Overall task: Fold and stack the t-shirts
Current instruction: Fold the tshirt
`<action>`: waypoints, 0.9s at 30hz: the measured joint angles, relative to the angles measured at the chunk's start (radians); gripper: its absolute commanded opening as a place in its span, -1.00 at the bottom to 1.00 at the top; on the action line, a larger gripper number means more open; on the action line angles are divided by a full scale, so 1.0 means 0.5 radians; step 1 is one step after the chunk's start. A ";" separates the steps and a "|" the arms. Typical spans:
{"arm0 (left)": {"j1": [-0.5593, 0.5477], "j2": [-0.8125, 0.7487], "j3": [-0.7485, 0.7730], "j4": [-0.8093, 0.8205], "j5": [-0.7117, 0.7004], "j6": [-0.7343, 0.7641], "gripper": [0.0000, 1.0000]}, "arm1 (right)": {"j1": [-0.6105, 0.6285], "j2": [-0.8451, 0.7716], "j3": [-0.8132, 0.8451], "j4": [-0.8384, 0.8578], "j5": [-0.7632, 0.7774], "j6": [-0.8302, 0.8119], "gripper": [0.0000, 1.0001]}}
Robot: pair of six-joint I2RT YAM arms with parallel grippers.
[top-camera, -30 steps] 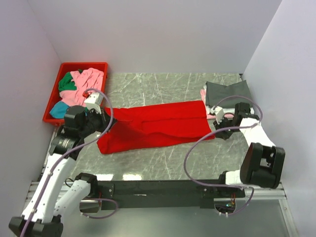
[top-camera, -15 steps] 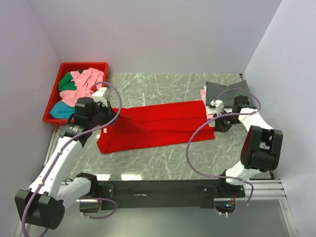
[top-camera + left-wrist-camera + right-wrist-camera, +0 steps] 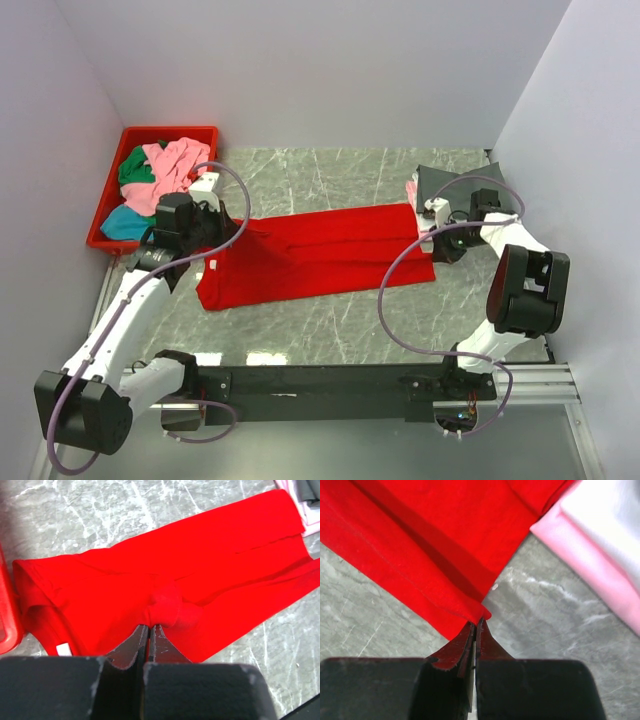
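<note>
A large red t-shirt (image 3: pixel 320 255) lies stretched left to right across the marble table as a long, partly folded band. My left gripper (image 3: pixel 232 238) is at its left end, shut on a bunched fold of the red cloth (image 3: pixel 165 605); its tips (image 3: pixel 150 626) meet there. My right gripper (image 3: pixel 432 242) is at the right end, shut on a corner of the red t-shirt (image 3: pixel 420 530), with its tips (image 3: pixel 477 621) at that corner. Folded t-shirts lie stacked at the far right: dark grey (image 3: pixel 460 185) on top, with white (image 3: pixel 615 505) and pink (image 3: pixel 580 545) below.
A red plastic bin (image 3: pixel 110 200) stands at the far left with pink (image 3: pixel 175 160), green (image 3: pixel 135 168) and teal (image 3: pixel 120 222) shirts heaped in it. White walls close in the table on three sides. The arm bases sit on a black rail (image 3: pixel 320 380) at the near edge.
Both grippers have moved away from the near edge toward the far side, taking their pinched parts of the red t-shirt along. The red band is about as wide as before.
</note>
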 measured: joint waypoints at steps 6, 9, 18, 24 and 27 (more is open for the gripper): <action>0.007 0.009 0.000 0.004 -0.039 0.010 -0.99 | 0.060 0.059 0.040 0.031 0.002 0.038 -0.96; 0.010 0.012 0.000 0.006 -0.045 0.015 -0.99 | 0.079 0.097 0.065 0.040 0.006 0.062 -0.93; 0.010 0.071 0.000 0.043 -0.045 0.031 -0.99 | 0.088 0.118 0.078 0.098 0.078 0.135 -0.10; 0.015 0.113 0.014 0.046 -0.048 0.045 -0.99 | 0.087 0.053 0.076 0.262 0.185 0.372 -0.09; 0.015 0.127 0.029 0.047 -0.052 0.047 -0.99 | 0.087 -0.048 0.075 0.327 0.163 0.491 -0.08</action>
